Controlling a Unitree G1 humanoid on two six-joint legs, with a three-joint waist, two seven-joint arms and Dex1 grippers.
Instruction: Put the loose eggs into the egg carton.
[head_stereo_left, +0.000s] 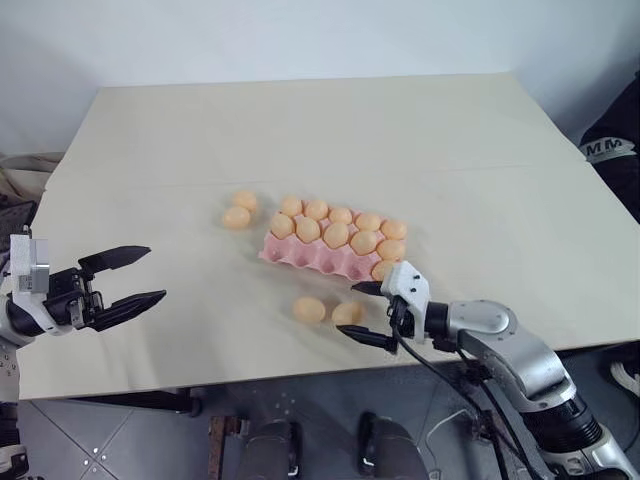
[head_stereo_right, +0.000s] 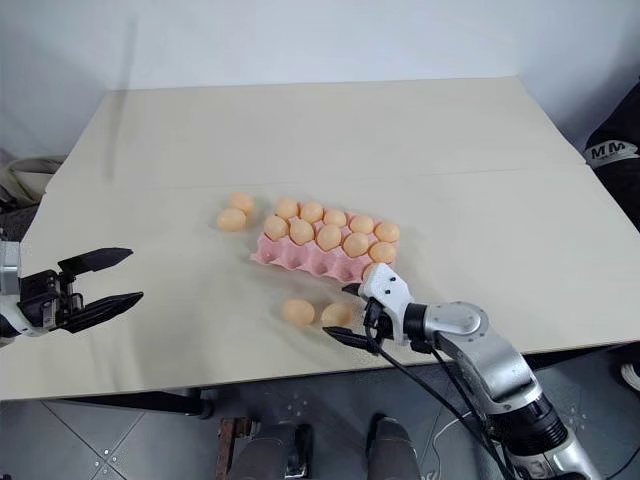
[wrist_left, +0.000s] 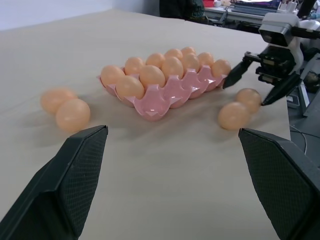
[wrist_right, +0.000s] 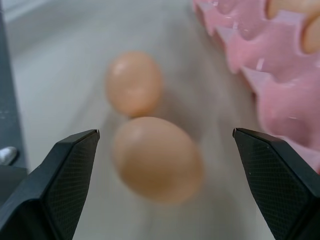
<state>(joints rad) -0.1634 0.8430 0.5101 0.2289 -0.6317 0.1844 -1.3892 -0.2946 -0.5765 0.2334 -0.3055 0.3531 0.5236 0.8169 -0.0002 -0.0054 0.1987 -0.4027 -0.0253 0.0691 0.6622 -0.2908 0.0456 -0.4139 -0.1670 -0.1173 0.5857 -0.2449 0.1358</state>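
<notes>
The pink egg carton (head_stereo_left: 315, 257) lies mid-table, its two far rows full of eggs and most of its near row bare. Two loose eggs (head_stereo_left: 240, 209) rest on the table just left of it. In front of it lie two more, one (head_stereo_left: 309, 309) to the left and one (head_stereo_left: 349, 306) between the fingers of my right gripper (head_stereo_left: 347, 308). That gripper is open, one tip on each side of the egg (wrist_right: 157, 159), not touching it. My left gripper (head_stereo_left: 155, 272) hovers open and empty over the table's left side, pointing toward the carton (wrist_left: 170, 95).
The pale wooden table (head_stereo_left: 300, 130) stretches bare behind the carton. Its front edge runs just below my right gripper. A dark garment with white letters (head_stereo_left: 612, 150) shows at the right edge, past the table.
</notes>
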